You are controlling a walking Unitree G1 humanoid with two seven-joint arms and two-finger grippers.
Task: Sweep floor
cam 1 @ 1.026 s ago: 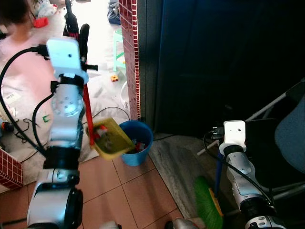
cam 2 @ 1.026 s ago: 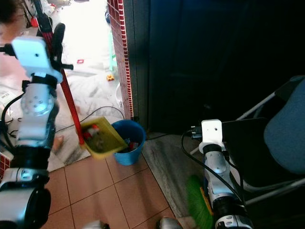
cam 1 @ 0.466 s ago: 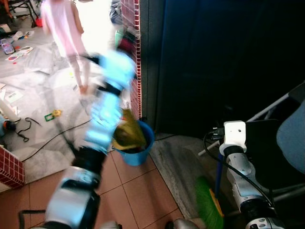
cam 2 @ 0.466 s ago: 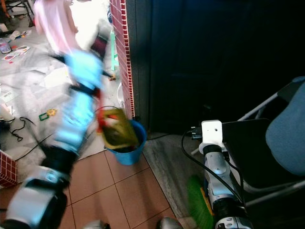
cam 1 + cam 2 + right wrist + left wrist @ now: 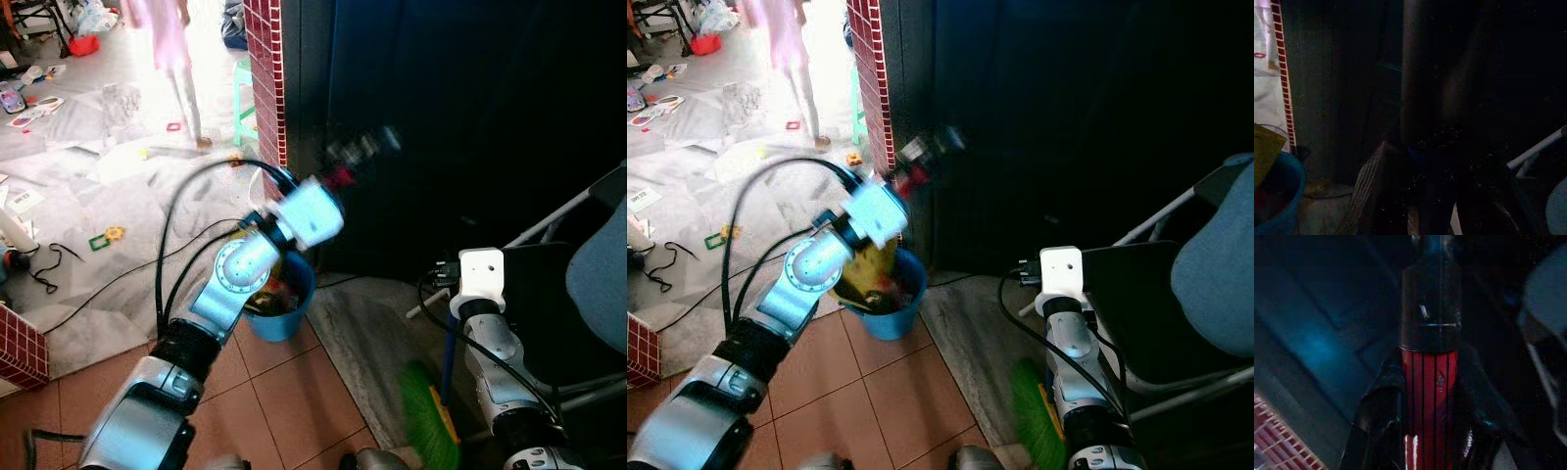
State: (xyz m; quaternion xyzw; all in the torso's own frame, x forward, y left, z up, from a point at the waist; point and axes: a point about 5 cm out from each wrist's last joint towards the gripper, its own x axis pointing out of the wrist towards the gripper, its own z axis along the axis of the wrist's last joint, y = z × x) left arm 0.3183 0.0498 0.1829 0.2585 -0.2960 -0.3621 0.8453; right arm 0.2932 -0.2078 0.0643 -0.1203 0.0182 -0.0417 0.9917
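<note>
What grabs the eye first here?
The left arm slung across the middle, tipping a yellow dustpan into the blue bucket by the brick pillar; its claw grips the red handle. Lower right, a green broom beside the right arm.

A yellow plastic dustpan (image 5: 869, 266) on a red ribbed handle with a black end (image 5: 1430, 377) was tipped steeply over a round blue plastic bucket (image 5: 286, 311), its pan inside the rim. A green-bristled broom (image 5: 428, 421) on a blue stick was stood on the grey mat, well apart.
</note>
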